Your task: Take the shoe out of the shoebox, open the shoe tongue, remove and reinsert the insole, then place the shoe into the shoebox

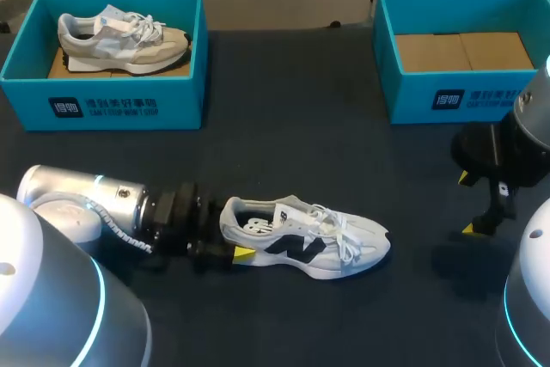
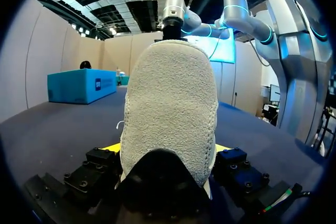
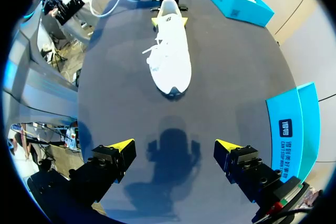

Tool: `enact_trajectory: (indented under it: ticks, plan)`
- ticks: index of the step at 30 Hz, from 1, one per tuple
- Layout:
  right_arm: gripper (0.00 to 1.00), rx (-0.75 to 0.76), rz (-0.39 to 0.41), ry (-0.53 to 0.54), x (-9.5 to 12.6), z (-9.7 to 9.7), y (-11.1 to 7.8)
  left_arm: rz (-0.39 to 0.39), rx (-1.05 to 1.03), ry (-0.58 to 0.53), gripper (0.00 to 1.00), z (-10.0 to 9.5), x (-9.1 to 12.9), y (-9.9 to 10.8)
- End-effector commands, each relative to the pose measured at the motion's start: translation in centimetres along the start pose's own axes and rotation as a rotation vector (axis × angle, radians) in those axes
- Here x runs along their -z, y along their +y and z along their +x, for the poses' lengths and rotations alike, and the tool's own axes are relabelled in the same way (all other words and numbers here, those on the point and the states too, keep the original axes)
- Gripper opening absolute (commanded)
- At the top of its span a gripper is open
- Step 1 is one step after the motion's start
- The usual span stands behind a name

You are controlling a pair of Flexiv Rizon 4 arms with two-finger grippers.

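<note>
Gripping from both sides, my left gripper (image 2: 167, 149) has the heel of the white shoe (image 1: 314, 240) between its fingers. In the left wrist view the heel's fuzzy grey back fills the space between them, and only a sliver of each yellow tip (image 2: 113, 147) shows, pressed against it on either side. The shoe stands on its sole on the dark surface (image 1: 292, 152), near the front middle. Its toe points away from my left arm toward my right side. Its white laces lie loose over the tongue, and the printed insole shows in the opening.

My right gripper (image 3: 173, 145) hangs over a bare part of the surface with its fingers spread wide and nothing between them. Its shadow falls on the surface below. The toe of the shoe lies ahead of it, well apart.

At the far right of the surface stands the right shoebox (image 1: 412, 100), teal, with only brown cardboard (image 1: 464, 51) lining its bottom. It is close beside my right gripper. At the far left stands the left shoebox (image 1: 180, 109), also teal. It holds a grey-and-cream shoe (image 1: 120, 39) standing on its sole, toe toward the middle of the surface.
</note>
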State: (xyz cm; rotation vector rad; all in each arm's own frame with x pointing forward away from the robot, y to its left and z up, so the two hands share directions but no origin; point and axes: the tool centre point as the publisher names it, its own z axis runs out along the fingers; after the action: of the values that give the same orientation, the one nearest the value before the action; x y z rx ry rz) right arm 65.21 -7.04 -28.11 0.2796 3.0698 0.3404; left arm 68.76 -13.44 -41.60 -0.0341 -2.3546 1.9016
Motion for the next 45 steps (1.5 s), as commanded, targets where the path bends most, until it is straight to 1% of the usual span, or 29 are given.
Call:
enact_trajectory:
  ticks: [1, 35, 37, 39, 40, 42, 43, 45]
  plan:
    - [1.0, 0.0, 0.001, -0.001, -0.1, 0.1, 0.0, -0.005, 0.007, -0.046, 0.0, 0.5, -0.2, -0.2]
    - [1.0, 0.0, 0.001, -0.001, -0.1, 0.1, 0.0, -0.006, 0.011, -0.04, 0.0, 0.4, -0.3, -0.2]
    - [1.0, -0.083, 0.029, -0.001, 0.2, -0.3, 0.9, -0.006, 0.011, -0.04, 0.0, 0.4, -0.3, -0.2]
    - [1.0, -0.126, 0.057, -0.02, 0.2, -0.3, 1.8, -0.006, 0.011, -0.04, 0.0, 0.4, -0.3, -0.2]
    - [1.0, -0.222, 0.047, -0.016, 0.3, -0.2, 2.3, -0.006, 0.011, -0.04, 0.0, 0.4, -0.3, -0.2]
    - [1.0, -0.322, 0.09, -0.017, 0.5, -0.1, 2.9, -0.006, 0.011, -0.04, 0.0, 0.4, -0.3, -0.2]
    - [1.0, -0.436, 0.091, -0.003, 0.5, 0.0, 3.3, -0.006, 0.011, -0.04, 0.0, 0.4, -0.3, -0.2]
    - [1.0, -0.506, 0.124, -0.01, 0.7, 0.2, 4.1, -0.006, 0.011, -0.04, 0.0, 0.4, -0.3, -0.2]
